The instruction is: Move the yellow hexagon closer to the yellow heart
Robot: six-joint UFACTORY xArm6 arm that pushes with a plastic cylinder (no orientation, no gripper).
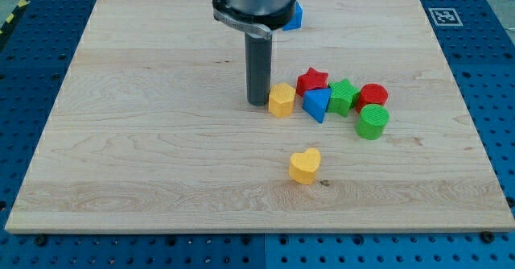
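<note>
The yellow hexagon (281, 100) stands near the middle of the wooden board (145, 140). The yellow heart (305, 165) lies below it and slightly to the view's right, with a clear gap between them. My tip (257, 102) rests on the board just to the view's left of the yellow hexagon, touching it or nearly so. The rod rises straight up to the arm's grey housing at the view's top.
To the right of the hexagon sits a cluster: a red star (312, 80), a blue triangle (318, 104), a green star (344, 97), a red cylinder (372, 96) and a green cylinder (372, 122). A blue block (294, 17) is partly hidden behind the arm.
</note>
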